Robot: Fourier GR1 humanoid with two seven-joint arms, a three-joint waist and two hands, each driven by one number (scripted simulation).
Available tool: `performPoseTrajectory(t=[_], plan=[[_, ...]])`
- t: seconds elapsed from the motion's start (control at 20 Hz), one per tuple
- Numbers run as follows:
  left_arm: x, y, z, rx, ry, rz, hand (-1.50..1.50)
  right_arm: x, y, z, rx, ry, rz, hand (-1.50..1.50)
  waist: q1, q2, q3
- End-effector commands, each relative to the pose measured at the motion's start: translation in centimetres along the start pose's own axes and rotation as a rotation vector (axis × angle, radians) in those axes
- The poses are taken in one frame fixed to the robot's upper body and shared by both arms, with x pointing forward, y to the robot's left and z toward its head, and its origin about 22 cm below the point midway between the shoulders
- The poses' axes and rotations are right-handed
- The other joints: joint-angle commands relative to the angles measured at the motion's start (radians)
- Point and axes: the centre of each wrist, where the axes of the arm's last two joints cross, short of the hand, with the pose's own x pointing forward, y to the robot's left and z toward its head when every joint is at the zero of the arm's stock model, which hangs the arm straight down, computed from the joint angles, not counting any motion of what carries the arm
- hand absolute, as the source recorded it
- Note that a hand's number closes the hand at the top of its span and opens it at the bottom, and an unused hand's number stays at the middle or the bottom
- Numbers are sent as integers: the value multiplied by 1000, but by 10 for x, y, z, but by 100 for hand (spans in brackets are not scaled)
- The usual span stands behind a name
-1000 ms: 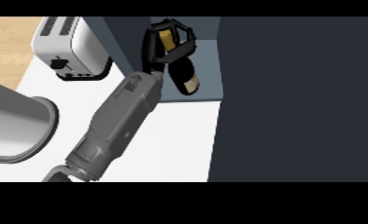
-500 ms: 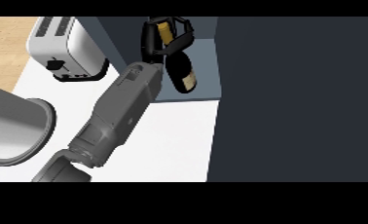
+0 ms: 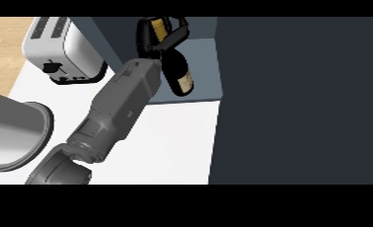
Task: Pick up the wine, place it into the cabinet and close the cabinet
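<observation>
The wine bottle (image 3: 182, 76) is dark with a yellow label and a yellow-capped neck. It hangs tilted inside the open cabinet (image 3: 205, 58), above its blue-grey floor. My left hand (image 3: 169, 37) is shut on the bottle's neck, fingers curled round it, and its grey forearm comes in from the lower left. The cabinet's dark door (image 3: 291, 97) fills the right side of the view. My right hand shows nowhere.
A silver toaster (image 3: 62, 48) stands on the white counter (image 3: 167, 137) at the upper left, close to the cabinet's left wall. A large grey metal vessel (image 3: 18, 132) sits at the left edge.
The left hand has carried the bottle a little farther up and left, deeper into the cabinet. The forearm has stretched out after it.
</observation>
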Motion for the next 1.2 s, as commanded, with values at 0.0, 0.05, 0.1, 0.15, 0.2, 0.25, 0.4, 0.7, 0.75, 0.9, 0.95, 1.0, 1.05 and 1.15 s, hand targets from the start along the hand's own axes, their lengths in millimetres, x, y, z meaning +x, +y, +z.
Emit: performPoseTrajectory(t=[0.0,0.05,0.1,0.15,0.2,0.25,0.4,0.7,0.75,0.9,0.95,1.0,1.05,1.15], plan=[[-8,-1,5,26,54,45,150,14,0,10,31,-42,-30,-150,-5,5,-2],[-13,5,8,23,57,48,150,11,1,-3,19,-47,-26,-150,3,9,-2],[-26,13,18,49,64,65,150,15,4,4,36,-29,-22,-150,-16,9,-3],[-26,13,19,49,59,44,150,-2,0,3,25,-26,-50,-150,-9,8,-1],[-10,0,6,44,72,38,150,5,4,5,28,-32,-38,-150,-12,8,-2],[-15,4,9,32,76,58,150,8,-4,6,13,-32,-22,-150,2,4,-1],[-28,14,19,39,50,27,150,9,-4,2,17,-50,-13,-150,-8,12,-2],[-20,10,11,34,51,-48,150,8,-5,5,24,-29,-9,-150,-3,7,-1],[-30,18,18,23,70,-44,-150,12,-3,9,25,-33,-19,-150,-6,8,-2],[-23,17,12,47,51,-75,-150,12,-3,8,38,-36,-9,-150,-13,11,-2],[-31,29,16,21,62,-85,-150,10,-1,-7,19,-42,-25,-150,1,12,-2],[-35,25,22,37,62,-102,-150,12,1,0,19,-45,-19,-150,-8,12,-2],[-20,16,8,40,59,-116,-150,5,-2,-8,30,-41,-16,-150,-10,15,-2],[-22,11,12,42,63,-113,-150,2,-3,-2,28,-42,-39,-150,-5,10,-1]])
